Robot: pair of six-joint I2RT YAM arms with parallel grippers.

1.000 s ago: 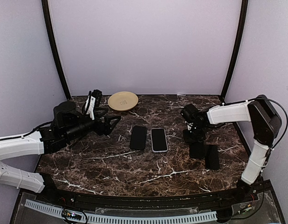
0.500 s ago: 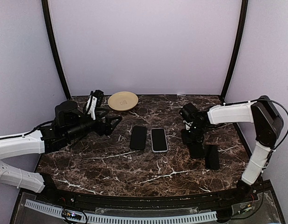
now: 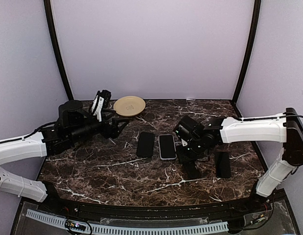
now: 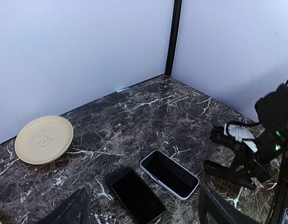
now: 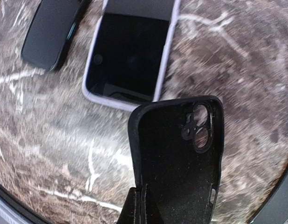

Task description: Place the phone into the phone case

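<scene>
Right now, nearest me, the right gripper (image 5: 138,205) is clamped tight on the left side edge of the black phone case (image 5: 176,163). In the wrist view the case fills the lower middle of the frame, its hollow side up and the camera cut-out toward the upper right. Whether its far end touches the marble table (image 3: 92,171) I cannot tell. From overhead, gripper and case sit just right of centre. A flat dark slab (image 3: 223,165) lies on the table just to their right, apart from them.

Just beyond the case is the light-rimmed phone (image 5: 130,51), flat and screen up, in the upper middle of the wrist view. The case's top edge covers the phone's near corner in that view. A dark phone (image 3: 145,144) lies beside it on the left, parallel and close, not touching.

Further back, left of centre overhead, my left gripper (image 3: 120,127) hangs above the table with its jaws spread wide and nothing between them. At the far edge, toward the back wall, a cream plate (image 3: 129,105) rests on the marble.
</scene>
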